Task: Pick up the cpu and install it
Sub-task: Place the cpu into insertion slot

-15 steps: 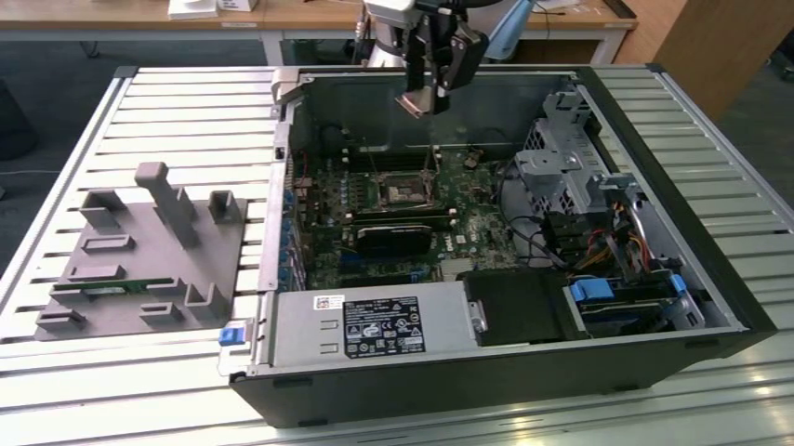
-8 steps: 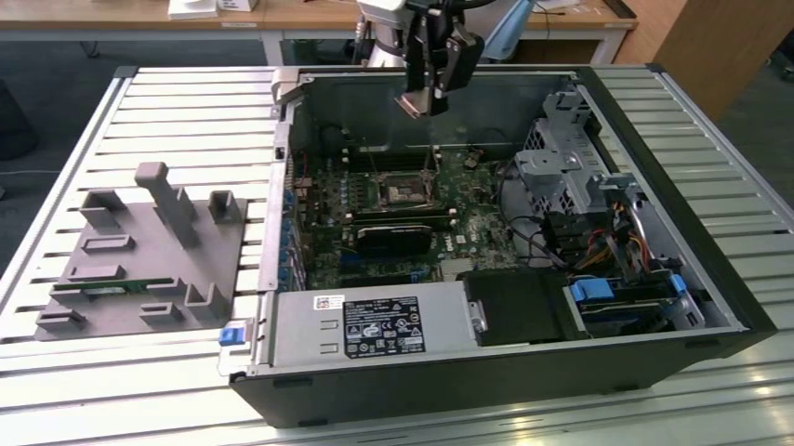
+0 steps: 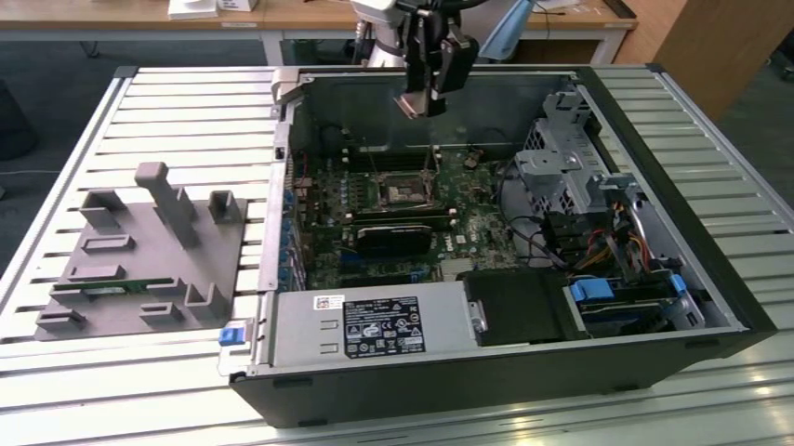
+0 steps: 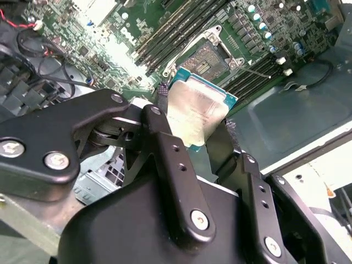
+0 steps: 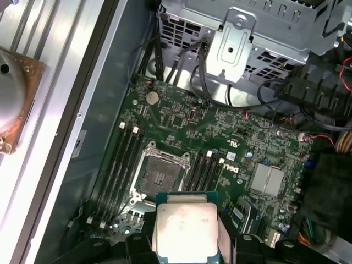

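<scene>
The cpu (image 3: 415, 103) is a small square chip with a silver top, and my gripper (image 3: 430, 85) is shut on it. It hangs in the air above the open computer case (image 3: 496, 381), over the case's far part. In both wrist views the cpu (image 4: 199, 105) (image 5: 184, 228) sits between the two black fingers (image 4: 168, 146), gripped at its edges. The empty cpu socket (image 3: 400, 190) (image 4: 210, 59) (image 5: 160, 176) lies open on the green motherboard (image 3: 323, 209) below the chip, flanked by memory slots (image 5: 122, 165).
A grey fixture tray (image 3: 137, 251) stands on the slatted table at the exterior view's left, with a green memory stick (image 3: 112, 288) in it. Inside the case are a black heatsink block (image 3: 397, 234), a power supply (image 3: 372, 325), a drive cage (image 3: 559, 158) and cables (image 3: 596, 246).
</scene>
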